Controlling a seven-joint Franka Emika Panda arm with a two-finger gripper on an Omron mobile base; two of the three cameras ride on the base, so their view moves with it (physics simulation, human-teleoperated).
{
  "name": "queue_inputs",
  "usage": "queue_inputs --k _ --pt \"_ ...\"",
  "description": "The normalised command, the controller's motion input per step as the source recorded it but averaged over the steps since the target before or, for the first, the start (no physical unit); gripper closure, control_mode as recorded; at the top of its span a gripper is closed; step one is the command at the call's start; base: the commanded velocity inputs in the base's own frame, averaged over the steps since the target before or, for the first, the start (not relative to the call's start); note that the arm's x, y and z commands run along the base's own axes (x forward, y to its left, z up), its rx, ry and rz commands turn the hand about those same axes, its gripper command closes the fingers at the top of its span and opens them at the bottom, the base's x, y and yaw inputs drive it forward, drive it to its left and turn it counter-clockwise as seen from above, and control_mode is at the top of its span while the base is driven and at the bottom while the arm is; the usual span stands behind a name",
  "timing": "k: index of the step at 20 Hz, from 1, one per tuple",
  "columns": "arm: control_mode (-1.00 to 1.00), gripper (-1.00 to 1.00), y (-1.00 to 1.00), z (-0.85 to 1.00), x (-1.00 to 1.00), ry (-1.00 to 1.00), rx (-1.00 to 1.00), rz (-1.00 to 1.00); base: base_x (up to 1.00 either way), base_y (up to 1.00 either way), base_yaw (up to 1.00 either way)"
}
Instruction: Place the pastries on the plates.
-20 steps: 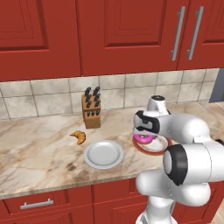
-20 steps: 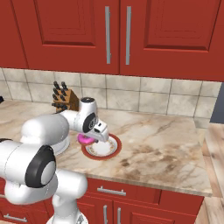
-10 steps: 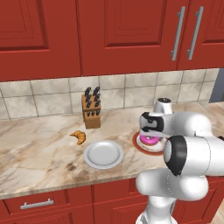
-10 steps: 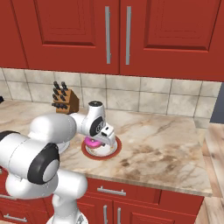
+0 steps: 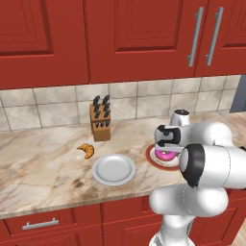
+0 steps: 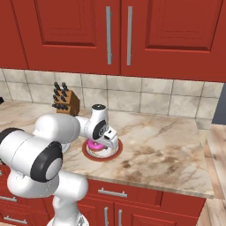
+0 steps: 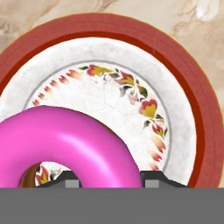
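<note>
1. Two plates on the surface (image 5: 43, 168): grey plate (image 5: 114, 169) in the middle, red plate (image 7: 192, 105) just to its right.
2. Tool (image 7: 109, 177) sits low over the red plate, fingers clamped on the pink donut (image 7: 65, 144), which is right above the plate's patterned band.
3. Croissant (image 5: 86, 150) lies on the marble near the grey plate, left of it, in front of the knife block (image 5: 100, 122).
</note>
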Motion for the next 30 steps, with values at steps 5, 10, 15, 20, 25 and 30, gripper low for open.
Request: queue_inputs --k 5,10,15,20,25,30 --pt "-1.00 -1.00 0.00 -0.09 0.02 0.00 0.00 0.00 0.00 0.00 0.00" --pt "-1.00 -1.00 0.00 0.09 0.13 0.00 0.00 0.00 0.00 0.00 0.00" --pt "-1.00 -1.00 0.00 0.15 0.03 0.00 0.00 0.00 0.00 0.00 0.00" --pt "-1.00 -1.00 0.23 0.04 0.00 0.00 0.00 0.00 0.00 0.00 0.00" --pt "-1.00 -1.00 0.38 0.14 0.01 0.00 0.00 0.00 0.00 0.00 0.00" --pt "-1.00 -1.00 0.56 0.05 0.00 0.00 0.00 0.00 0.00 0.00 0.00"
